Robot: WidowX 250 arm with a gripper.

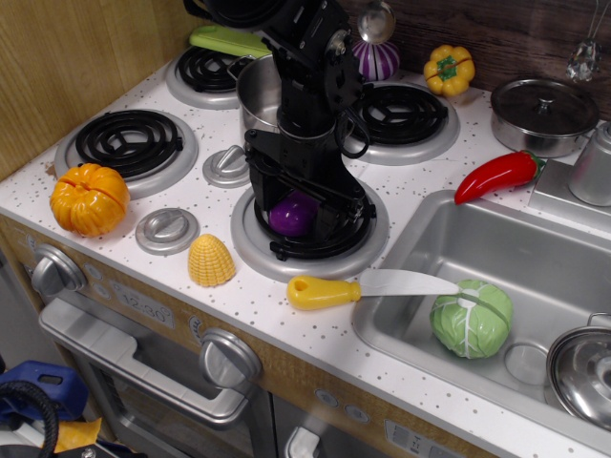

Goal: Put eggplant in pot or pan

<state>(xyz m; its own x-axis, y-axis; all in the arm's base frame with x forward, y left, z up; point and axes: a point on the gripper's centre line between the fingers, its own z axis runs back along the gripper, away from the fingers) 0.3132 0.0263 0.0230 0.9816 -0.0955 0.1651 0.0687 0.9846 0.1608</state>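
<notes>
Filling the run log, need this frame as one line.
phase: grasp | end effector: straddling eggplant on front burner, closure unclear | pot: behind arm, eggplant not in it
</notes>
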